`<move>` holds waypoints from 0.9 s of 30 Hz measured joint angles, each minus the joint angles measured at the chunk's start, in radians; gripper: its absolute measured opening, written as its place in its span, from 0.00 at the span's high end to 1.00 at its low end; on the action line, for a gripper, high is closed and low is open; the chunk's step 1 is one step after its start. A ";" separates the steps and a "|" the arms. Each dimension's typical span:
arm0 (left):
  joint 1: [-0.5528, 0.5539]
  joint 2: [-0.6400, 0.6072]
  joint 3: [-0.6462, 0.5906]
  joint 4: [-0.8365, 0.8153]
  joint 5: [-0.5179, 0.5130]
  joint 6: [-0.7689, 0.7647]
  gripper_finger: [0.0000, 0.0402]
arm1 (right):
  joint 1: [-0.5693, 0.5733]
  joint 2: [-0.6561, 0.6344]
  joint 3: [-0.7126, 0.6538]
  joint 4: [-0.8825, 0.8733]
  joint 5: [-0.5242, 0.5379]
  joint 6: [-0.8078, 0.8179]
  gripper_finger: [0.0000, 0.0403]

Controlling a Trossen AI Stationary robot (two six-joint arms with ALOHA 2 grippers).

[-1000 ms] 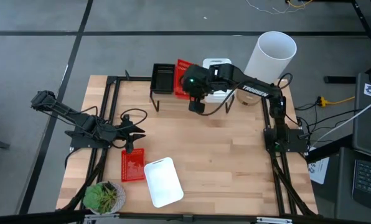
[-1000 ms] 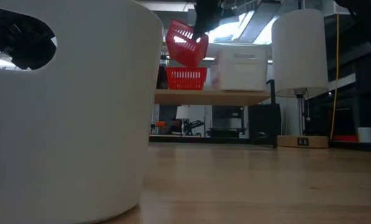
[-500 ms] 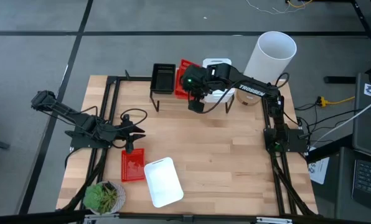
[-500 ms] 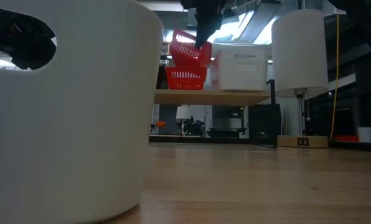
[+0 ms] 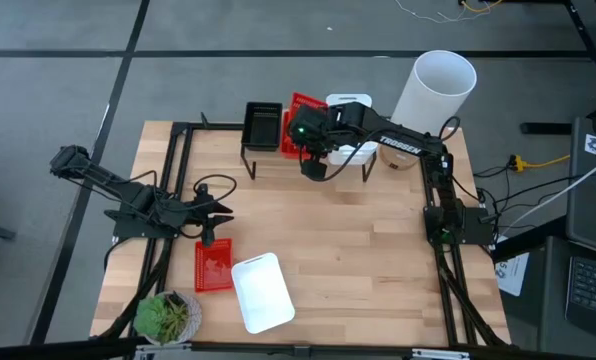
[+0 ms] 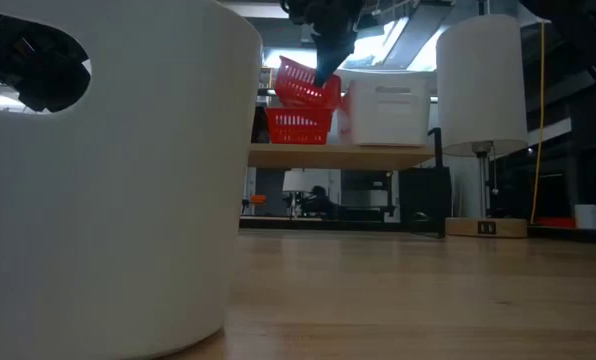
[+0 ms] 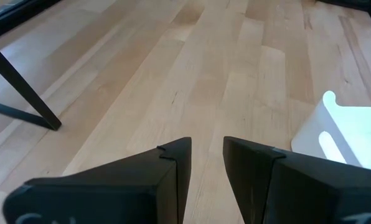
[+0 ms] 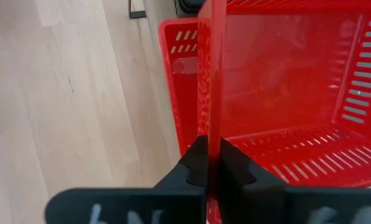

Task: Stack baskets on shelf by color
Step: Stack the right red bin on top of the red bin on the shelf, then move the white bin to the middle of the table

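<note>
The right end effector [image 8: 209, 163] clamps a tilted red basket [image 6: 306, 82] by its wall, angling it into the red stack [image 6: 299, 126] on the shelf [image 6: 348, 154] at 12 o'clock.

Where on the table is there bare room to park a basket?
The widest bare stretch of table lies between the shelf and the near edge, right of the white basket. Crowded: the shelf, where the right tool holds a red basket over another; and the near-left corner with the left tool, a flat red basket and a plant.
</note>
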 joint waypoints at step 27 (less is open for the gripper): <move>0.000 0.000 0.000 0.000 0.000 -0.001 0.79 | 0.131 -0.004 0.034 0.013 -0.571 0.125 0.70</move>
